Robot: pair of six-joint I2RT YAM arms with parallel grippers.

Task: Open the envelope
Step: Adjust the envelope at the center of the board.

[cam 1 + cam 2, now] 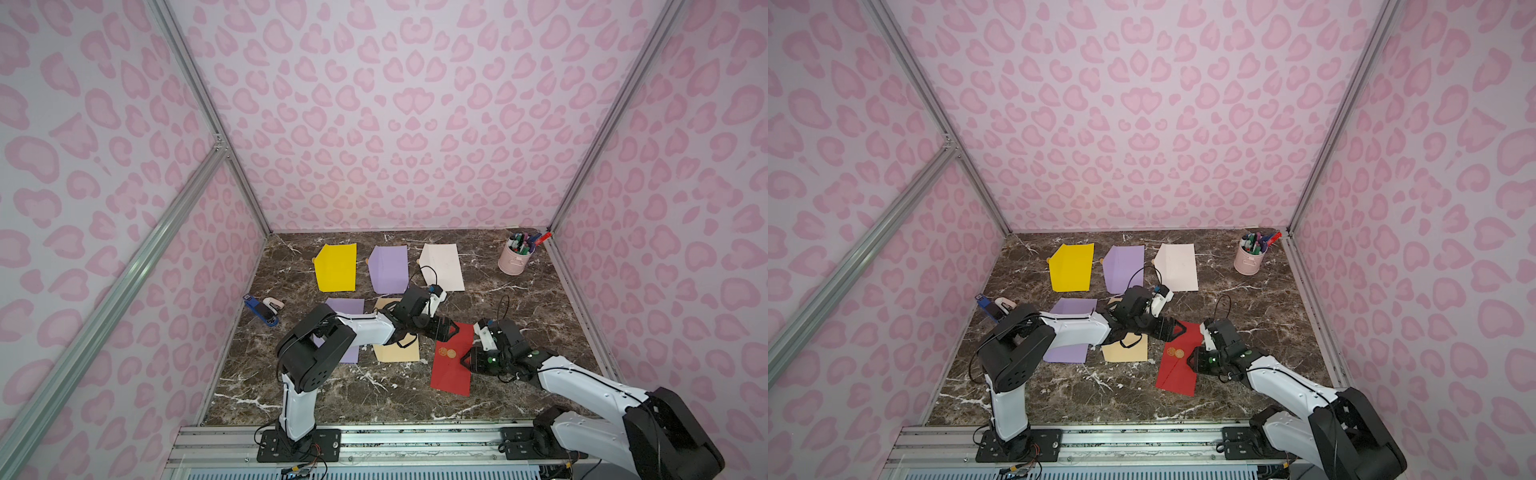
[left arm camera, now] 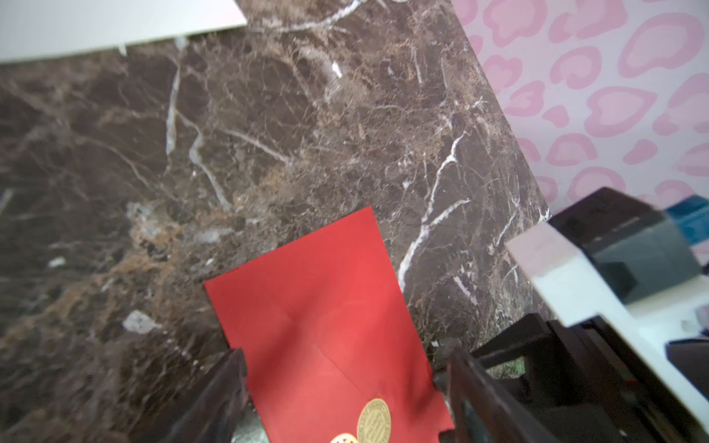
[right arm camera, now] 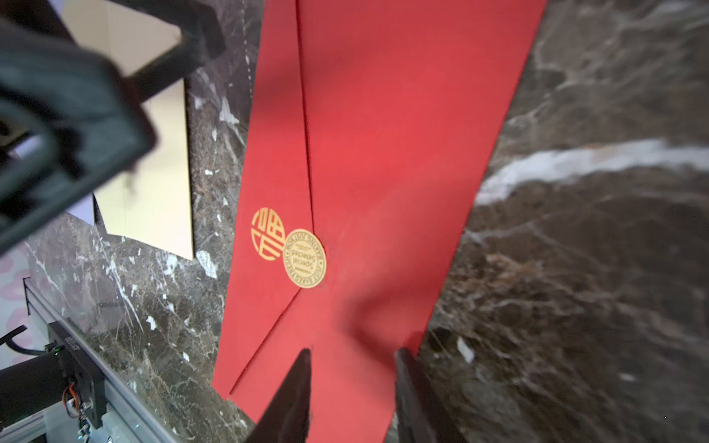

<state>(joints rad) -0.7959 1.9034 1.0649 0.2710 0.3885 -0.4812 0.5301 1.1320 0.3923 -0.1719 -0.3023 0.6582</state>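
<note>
Pink cup (image 1: pixel 513 262) holds markers (image 1: pixel 523 243); L tool (image 2: pixel 343 364) wide open, R tool (image 3: pixel 355 362) part-open, both empty over red envelope (image 1: pixel 449 379).

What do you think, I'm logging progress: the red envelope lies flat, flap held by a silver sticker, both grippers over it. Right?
No: the sticker is gold, not silver, as the right wrist view shows. The red envelope does lie flat, flap held by it, left gripper and right gripper over it.
</note>
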